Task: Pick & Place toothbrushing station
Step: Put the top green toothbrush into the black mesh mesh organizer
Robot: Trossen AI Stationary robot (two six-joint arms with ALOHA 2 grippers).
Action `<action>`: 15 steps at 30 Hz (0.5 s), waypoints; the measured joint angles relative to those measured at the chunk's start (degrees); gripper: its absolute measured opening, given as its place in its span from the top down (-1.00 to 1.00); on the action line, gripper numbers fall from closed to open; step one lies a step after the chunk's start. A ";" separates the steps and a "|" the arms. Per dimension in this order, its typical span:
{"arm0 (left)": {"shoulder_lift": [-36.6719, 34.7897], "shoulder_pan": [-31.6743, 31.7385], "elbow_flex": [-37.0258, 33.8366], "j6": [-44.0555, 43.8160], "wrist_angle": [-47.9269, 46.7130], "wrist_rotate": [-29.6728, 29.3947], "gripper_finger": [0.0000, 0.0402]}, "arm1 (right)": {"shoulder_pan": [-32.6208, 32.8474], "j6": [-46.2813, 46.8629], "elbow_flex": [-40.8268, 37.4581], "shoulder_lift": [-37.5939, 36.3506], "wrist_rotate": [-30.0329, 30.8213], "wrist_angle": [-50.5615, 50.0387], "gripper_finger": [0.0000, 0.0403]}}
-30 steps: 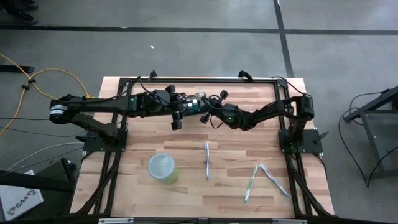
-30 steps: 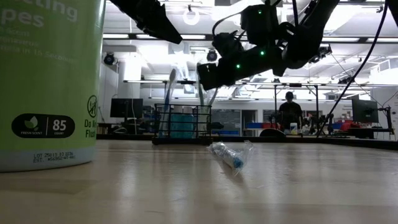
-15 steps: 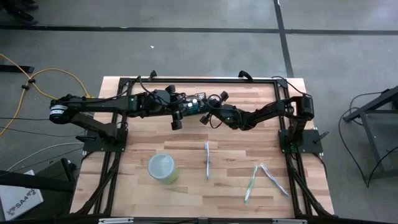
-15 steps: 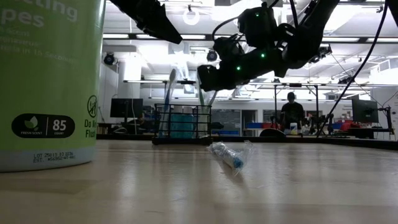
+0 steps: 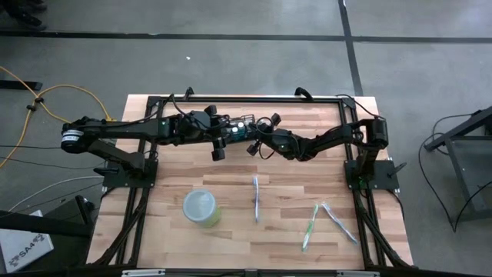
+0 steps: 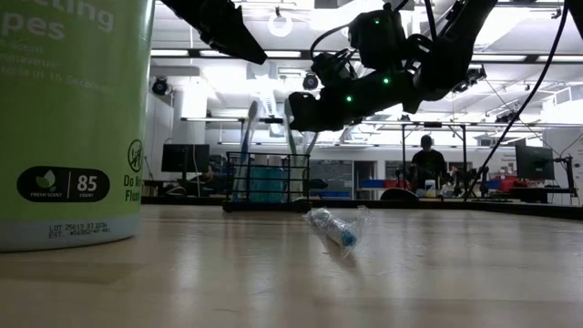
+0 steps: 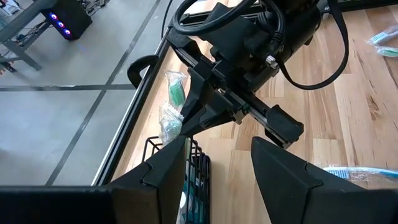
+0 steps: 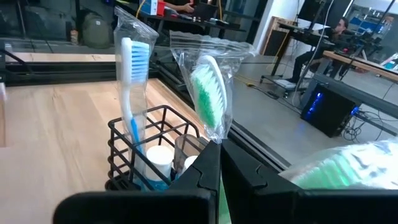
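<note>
I am holding the right gripper (image 8: pixel 217 163) clamped on a wrapped green toothbrush (image 8: pixel 208 99) above the toothbrushing station (image 8: pixel 152 152) at the table's far edge; left gripper (image 7: pixel 217 165) waiting beside, fingers apart. The station is looking light and rigid; I am judging its wire rim the best hold.

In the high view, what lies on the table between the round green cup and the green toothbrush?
One wrapped toothbrush lies between the cup and the green toothbrush, on bare wooden table; the high view shows it.

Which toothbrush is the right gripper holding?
The green-bristled wrapped toothbrush, pinched in the shut right gripper over the black holder; the blue one already stands inside.
</note>
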 joint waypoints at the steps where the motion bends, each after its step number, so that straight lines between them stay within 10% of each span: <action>1: 0.00 0.00 0.00 0.00 0.00 0.02 0.14 | 0.00 -0.33 0.00 0.00 0.00 0.00 0.97; 15: 0.00 0.00 0.00 0.02 0.00 0.00 0.14 | 0.00 -2.24 0.02 -0.07 -2.04 1.75 0.90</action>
